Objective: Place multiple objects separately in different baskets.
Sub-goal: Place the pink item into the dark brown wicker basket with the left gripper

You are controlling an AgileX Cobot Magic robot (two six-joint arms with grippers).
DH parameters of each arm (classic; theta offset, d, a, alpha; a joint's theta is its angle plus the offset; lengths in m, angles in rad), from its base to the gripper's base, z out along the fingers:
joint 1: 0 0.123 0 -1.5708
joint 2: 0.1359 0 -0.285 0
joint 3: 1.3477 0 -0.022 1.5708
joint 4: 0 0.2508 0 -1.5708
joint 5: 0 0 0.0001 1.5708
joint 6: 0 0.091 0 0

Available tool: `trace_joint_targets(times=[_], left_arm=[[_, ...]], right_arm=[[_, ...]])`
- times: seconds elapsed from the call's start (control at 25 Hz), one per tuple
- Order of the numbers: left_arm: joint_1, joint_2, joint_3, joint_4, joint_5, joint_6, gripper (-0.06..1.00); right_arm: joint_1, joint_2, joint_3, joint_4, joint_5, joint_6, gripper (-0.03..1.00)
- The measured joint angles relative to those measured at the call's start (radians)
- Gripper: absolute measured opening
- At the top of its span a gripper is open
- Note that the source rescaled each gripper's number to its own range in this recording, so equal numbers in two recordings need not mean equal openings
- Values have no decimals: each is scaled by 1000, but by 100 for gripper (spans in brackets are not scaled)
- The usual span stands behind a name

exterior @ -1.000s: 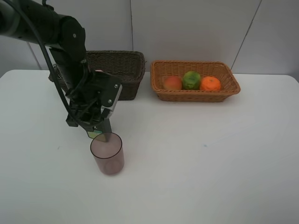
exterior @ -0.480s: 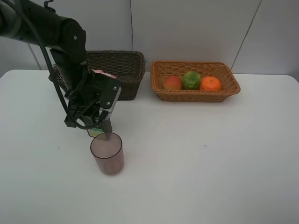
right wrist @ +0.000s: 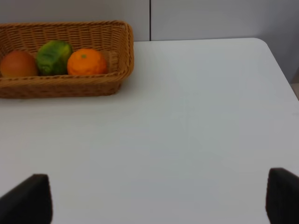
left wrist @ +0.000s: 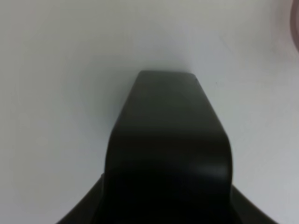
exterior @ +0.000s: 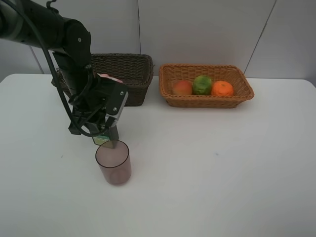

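The translucent mauve cup stands upright on the white table. My left gripper hangs just behind the cup's far rim, close to it; its fingers show as one dark mass in the left wrist view, partly shut on the pump bottle. The cup's edge barely shows there. The light orange-tan basket holds the red-orange fruit, green fruit and tangerine. The pink bottle lies in the dark brown basket. The pump bottle is partly hidden. My right gripper is open and empty over bare table.
The two baskets stand side by side at the table's back edge against a grey wall. The left arm hides part of the dark basket. The light basket with its fruit also shows in the right wrist view.
My left gripper has stayed by the cup's rim. The cup has not moved. My left gripper has closed partway. Nothing else has changed.
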Motion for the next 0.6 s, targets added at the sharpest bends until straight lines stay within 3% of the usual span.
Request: trace_joint_targets(times=[0.16, 0.28, 0.4, 0.6], left_arm=[[0, -4, 0, -4, -1, -1, 46], [0, -21, 3, -15, -3, -55, 46], [0, -63, 3, -16, -7, -188, 46], [0, -138, 3, -18, -5, -510, 46]], right_arm=[[0, 0, 0, 0, 0, 0, 100], [0, 0, 0, 0, 0, 0, 100], [0, 0, 0, 0, 0, 0, 100], [0, 0, 0, 0, 0, 0, 100]])
